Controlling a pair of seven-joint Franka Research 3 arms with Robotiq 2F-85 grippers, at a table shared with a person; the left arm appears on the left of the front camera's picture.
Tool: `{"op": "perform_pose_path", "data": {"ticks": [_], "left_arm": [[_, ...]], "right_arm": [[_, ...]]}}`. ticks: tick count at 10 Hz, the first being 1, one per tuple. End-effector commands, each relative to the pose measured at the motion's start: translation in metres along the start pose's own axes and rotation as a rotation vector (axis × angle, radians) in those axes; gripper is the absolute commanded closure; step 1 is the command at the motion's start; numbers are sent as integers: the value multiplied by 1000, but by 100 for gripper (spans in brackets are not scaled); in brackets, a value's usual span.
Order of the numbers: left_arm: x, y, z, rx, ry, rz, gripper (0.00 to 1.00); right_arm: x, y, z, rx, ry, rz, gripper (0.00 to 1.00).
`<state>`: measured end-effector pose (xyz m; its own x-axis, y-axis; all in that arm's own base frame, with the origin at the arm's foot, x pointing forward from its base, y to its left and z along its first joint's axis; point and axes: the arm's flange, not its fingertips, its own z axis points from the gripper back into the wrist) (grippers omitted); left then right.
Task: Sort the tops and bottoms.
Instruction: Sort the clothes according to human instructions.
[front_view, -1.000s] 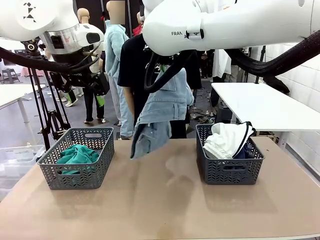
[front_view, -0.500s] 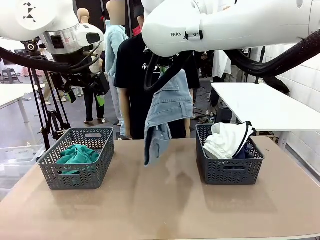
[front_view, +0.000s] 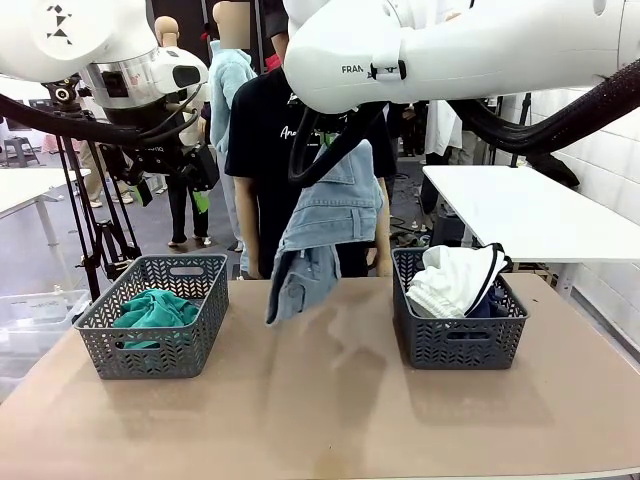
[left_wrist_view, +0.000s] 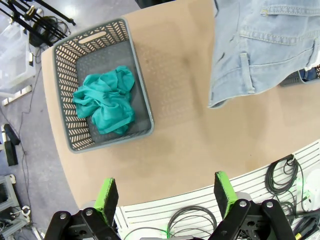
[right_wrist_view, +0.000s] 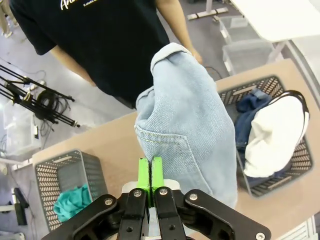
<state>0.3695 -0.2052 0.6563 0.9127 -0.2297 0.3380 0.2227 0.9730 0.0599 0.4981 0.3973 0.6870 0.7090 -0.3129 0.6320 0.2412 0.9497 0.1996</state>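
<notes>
The tan worktop (front_view: 320, 410) carries two grey plastic baskets well apart (both standing upright), the left basket (front_view: 155, 355) near its left edge and the right basket (front_view: 460, 340) right of the middle, with bare board between them.

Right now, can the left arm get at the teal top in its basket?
Probably yes: the left pincer hangs open above the table, the teal top lies uncovered in the open basket, and the hanging denim shorts are off to the side.
</notes>
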Motion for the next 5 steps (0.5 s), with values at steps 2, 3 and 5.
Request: {"op": "perform_pose_path", "data": {"ticks": [2, 3, 5], "left_arm": [[0, 2, 1, 1, 5, 3, 0], [0, 2, 1, 1, 5, 3, 0], [0, 2, 1, 1, 5, 3, 0]], "right_arm": [[3, 0, 2, 20, -11, -3, 100], [3, 0, 2, 20, -11, -3, 100], [3, 0, 2, 20, -11, -3, 100]]}}
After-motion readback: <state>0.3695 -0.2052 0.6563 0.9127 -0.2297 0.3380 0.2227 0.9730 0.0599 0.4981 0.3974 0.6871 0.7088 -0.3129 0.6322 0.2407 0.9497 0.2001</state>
